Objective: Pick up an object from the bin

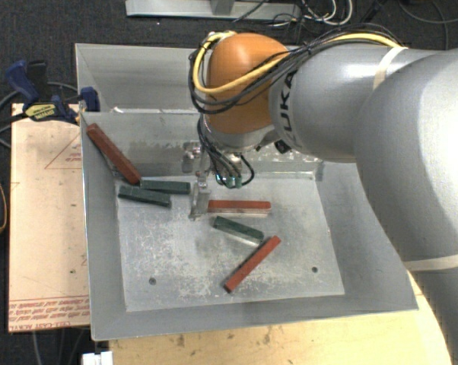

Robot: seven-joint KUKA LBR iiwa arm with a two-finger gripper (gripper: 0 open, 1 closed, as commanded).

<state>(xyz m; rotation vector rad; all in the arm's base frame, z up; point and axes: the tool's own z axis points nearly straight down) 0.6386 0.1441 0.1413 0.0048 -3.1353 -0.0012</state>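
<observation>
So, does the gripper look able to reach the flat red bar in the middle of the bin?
Probably yes. The gripper hangs by the left end of the middle red bar. Nothing lies on that bar, and the dark green bar just below it seems to lie clear of it.

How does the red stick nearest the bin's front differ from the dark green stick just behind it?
The red stick slants up to the right; the dark green stick slopes gently down to the right. The red stick looks longer than the green one. Both are slim bars lying flat on the bin floor.
</observation>
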